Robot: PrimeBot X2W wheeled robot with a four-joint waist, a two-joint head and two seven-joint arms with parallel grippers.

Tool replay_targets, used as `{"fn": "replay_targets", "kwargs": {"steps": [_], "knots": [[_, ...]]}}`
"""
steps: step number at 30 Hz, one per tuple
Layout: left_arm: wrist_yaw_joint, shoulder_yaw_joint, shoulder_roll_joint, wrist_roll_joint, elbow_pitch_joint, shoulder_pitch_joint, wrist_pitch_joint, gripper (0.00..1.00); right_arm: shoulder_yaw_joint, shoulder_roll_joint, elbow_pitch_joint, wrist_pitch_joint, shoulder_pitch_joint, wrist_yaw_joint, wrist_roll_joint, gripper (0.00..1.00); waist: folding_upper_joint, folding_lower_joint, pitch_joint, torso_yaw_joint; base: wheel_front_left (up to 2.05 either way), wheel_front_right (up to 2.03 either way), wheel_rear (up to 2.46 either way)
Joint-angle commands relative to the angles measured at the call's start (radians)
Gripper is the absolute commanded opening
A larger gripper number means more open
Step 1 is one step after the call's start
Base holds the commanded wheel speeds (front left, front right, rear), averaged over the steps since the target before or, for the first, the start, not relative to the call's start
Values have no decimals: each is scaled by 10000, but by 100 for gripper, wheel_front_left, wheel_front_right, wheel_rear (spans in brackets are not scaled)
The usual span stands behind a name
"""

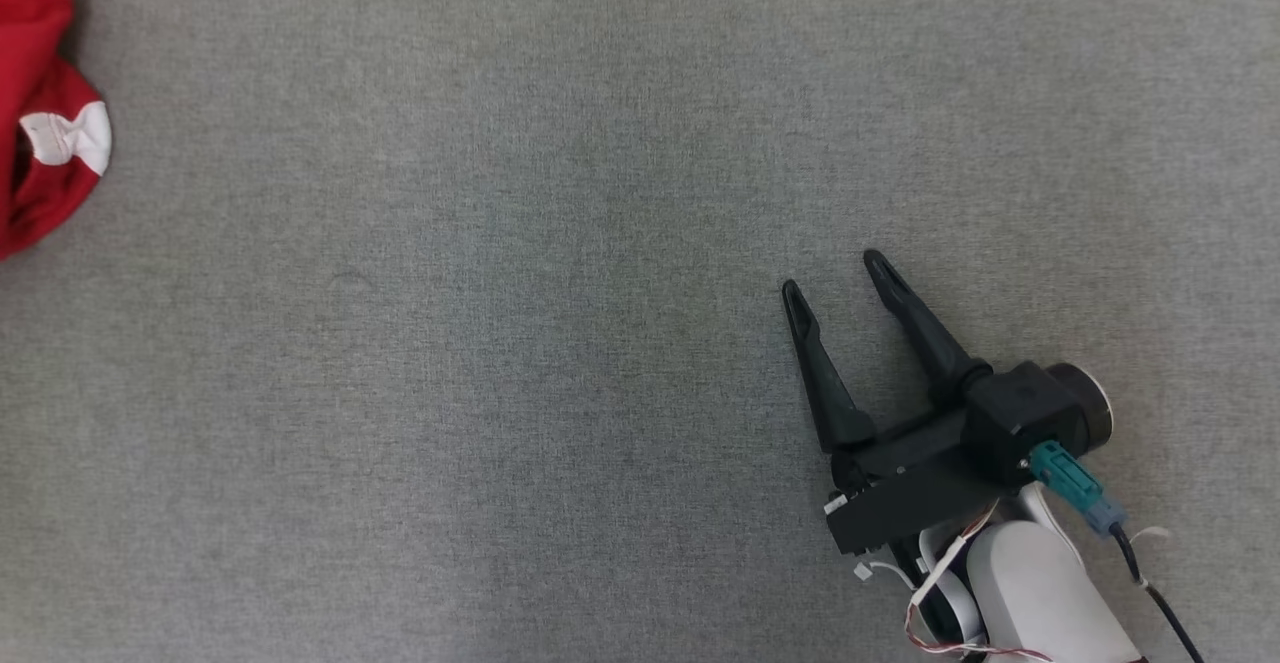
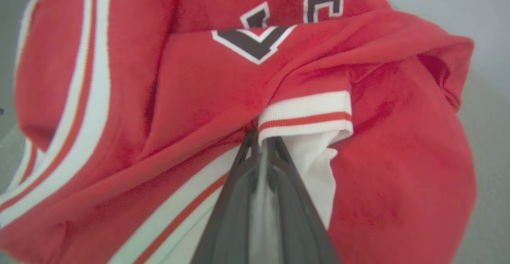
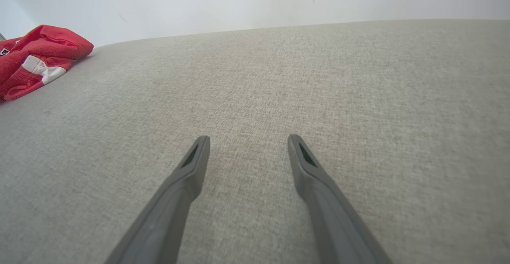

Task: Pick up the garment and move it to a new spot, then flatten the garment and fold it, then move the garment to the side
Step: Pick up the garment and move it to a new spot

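The left gripper [image 2: 261, 138] has its two dark, smooth fingers [image 2: 235, 204] pressed together to a narrow point. They pinch the garment [image 2: 398, 176] just under a ribbed white cuff [image 2: 305, 114] that has one red stripe, and a sliver of white cloth shows between them. Around that grip the garment is a crumpled heap of soft red fabric, deeply creased. It carries long white-and-red bands [image 2: 85, 96] down one side and dark block lettering [image 2: 255, 43] edged in white near the top of the left wrist view. The right gripper [image 1: 835, 275] is well apart from the garment, over the lower right of the head view, with its tapered matte fingers spread wide and nothing between them. A teal connector [image 1: 1065, 483] and thin wires sit behind the fingers on the pale forearm. In the right wrist view, the right gripper [image 3: 248, 137] hangs low over the surface [image 3: 358, 96], a flat grey cloth with a fine, even weave. The garment [image 1: 40, 93] lies at the far left edge of the head view and is partly cut off by the frame. In the right wrist view, the garment [image 3: 40, 45] sits near the surface's far rim, where a plain pale wall [image 3: 239, 1] rises. Between the garment and the right gripper, a broad stretch of bare weave [image 1: 500, 343] lies open.
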Motion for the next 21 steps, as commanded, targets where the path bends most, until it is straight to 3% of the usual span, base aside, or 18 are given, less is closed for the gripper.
{"fn": "replay_targets", "kwargs": {"steps": [1,14,21], "knots": [[-35,-6,139,66,-8,153,-68,0,-72,-81,313,30,327,-23,73,100,0,0,-361,29,0,0,0],[-417,-628,761,561,-1481,55,-28,0,28,16,1287,-566,1322,-23,725,100,0,0,-3375,-283,0,0,0],[-614,-1459,301,406,-2698,-419,381,0,21,17,1648,-751,2054,-23,1202,100,0,0,-4884,-1001,0,0,0]]}}
